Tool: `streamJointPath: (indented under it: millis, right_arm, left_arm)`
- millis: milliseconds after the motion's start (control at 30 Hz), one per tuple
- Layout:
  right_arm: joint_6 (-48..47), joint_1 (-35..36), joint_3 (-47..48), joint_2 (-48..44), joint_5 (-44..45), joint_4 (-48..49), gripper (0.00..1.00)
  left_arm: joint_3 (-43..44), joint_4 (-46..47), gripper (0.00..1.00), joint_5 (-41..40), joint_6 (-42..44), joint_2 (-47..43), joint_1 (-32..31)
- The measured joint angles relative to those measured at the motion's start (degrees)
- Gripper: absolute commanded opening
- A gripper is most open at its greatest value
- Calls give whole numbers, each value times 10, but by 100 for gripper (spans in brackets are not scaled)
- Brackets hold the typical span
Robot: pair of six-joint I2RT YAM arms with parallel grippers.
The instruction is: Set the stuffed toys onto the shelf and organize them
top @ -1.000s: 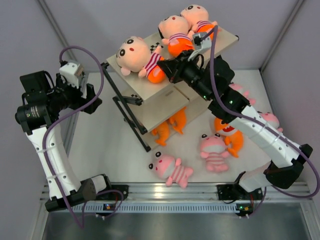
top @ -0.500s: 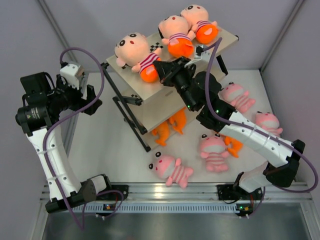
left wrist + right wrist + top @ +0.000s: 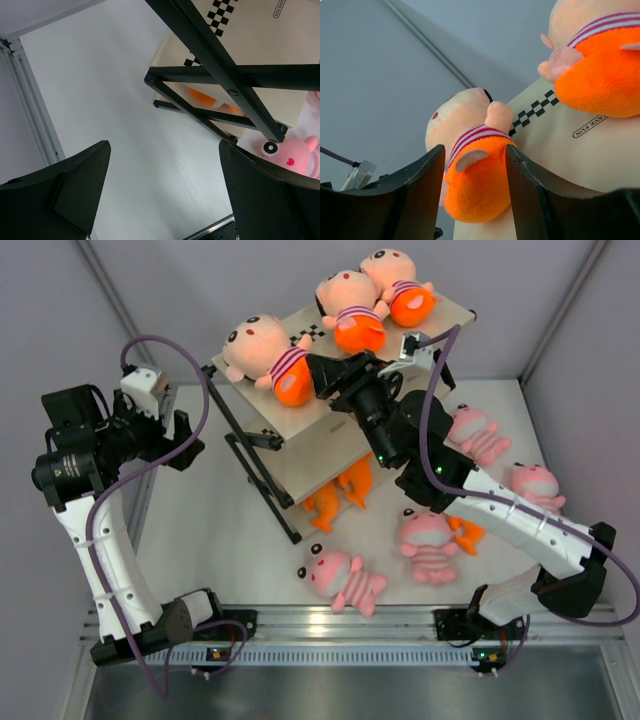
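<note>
On the shelf's top board (image 3: 292, 426) lie three stuffed toys, all peach-faced dolls. Two of them (image 3: 351, 302) (image 3: 396, 282) rest at the far end, and the third doll (image 3: 262, 348) is near the left corner. My right gripper (image 3: 313, 376) is at that doll's orange bottom (image 3: 480, 187), jaws parted on either side of it (image 3: 474, 167), while the doll rests on the board (image 3: 560, 150). My left gripper (image 3: 184, 438) hangs open and empty left of the shelf, above the floor (image 3: 164, 167).
Pink striped toys lie on the floor (image 3: 344, 580) (image 3: 428, 542) (image 3: 476, 434) (image 3: 536, 483). Orange creatures sit under the shelf (image 3: 340, 492) and beneath my right arm (image 3: 466, 531). Black frame bars (image 3: 215, 55) stand close to my left gripper, with a pink toy (image 3: 295, 156) beyond.
My right gripper has stayed by the third doll, and its jaws have parted from shut. The left arm has not moved.
</note>
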Motion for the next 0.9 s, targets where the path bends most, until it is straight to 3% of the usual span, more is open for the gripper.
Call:
streamJointPath:
  millis: [233, 333, 533, 733, 900]
  right_arm:
    - [-72, 2, 38, -27, 0, -52, 56]
    - [-113, 2, 55, -49, 12, -97, 63]
    - [-142, -37, 66, -115, 4, -255, 64]
    - [-104, -278, -92, -239, -68, -378, 64]
    - [-76, -531, -270, -289, -229, -421, 65]
  left_arm:
    - [-4, 0, 96, 0, 2, -1, 0]
    - [-5, 0, 96, 0, 3, -1, 0]
    - [-13, 0, 96, -5, 7, -2, 0]
    - [-33, 0, 96, -14, 10, -4, 0]
    - [-49, 0, 96, -29, 14, -5, 0]
